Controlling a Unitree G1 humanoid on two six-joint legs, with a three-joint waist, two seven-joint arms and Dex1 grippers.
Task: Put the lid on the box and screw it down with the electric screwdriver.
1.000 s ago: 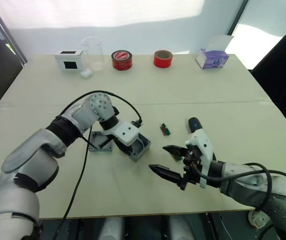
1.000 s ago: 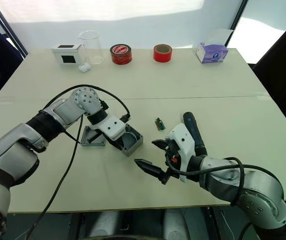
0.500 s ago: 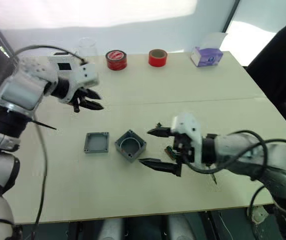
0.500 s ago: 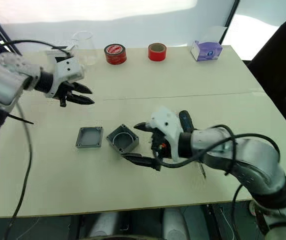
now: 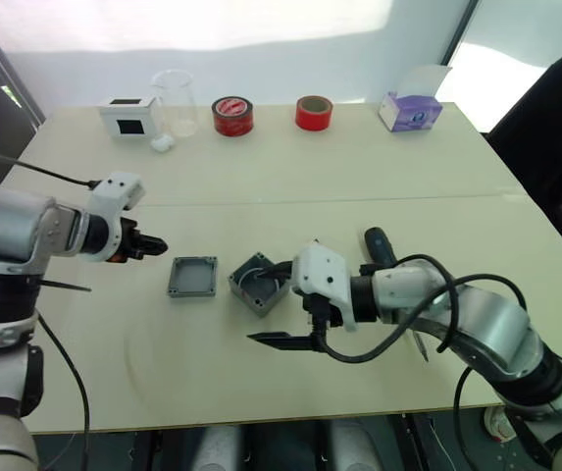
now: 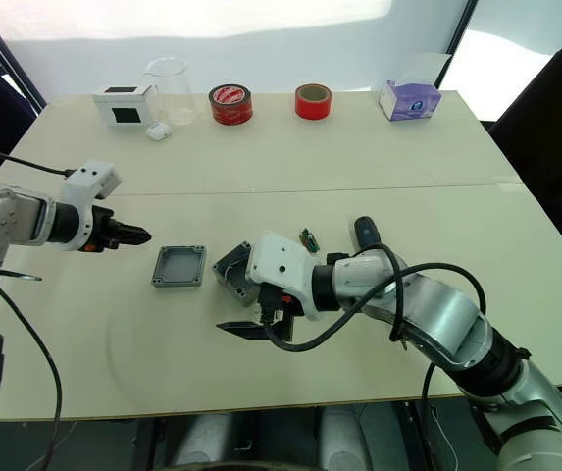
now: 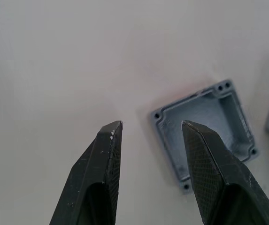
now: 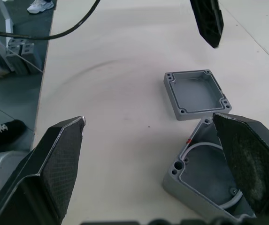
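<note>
The lid (image 5: 192,277) lies rim up on the table, left of the box (image 5: 257,285). The box sits with its open side up, turned at an angle, and a red mark shows on its wall (image 8: 189,140). My left gripper (image 5: 151,245) hovers open just left of the lid (image 7: 204,126), holding nothing. My right gripper (image 5: 277,304) is wide open at the box, with one finger over the box's right side and the other toward the table's front. The electric screwdriver (image 5: 377,243) lies behind my right forearm, partly hidden.
Along the far edge stand a white box with a black window (image 5: 128,116), a glass beaker (image 5: 176,98), two red tape rolls (image 5: 233,116) (image 5: 313,112) and a purple tissue box (image 5: 410,110). A small green circuit board (image 6: 310,239) lies near the box.
My left gripper let go of the box, swung up to the far left, then came down left of the lid. My right gripper moved left onto the box.
</note>
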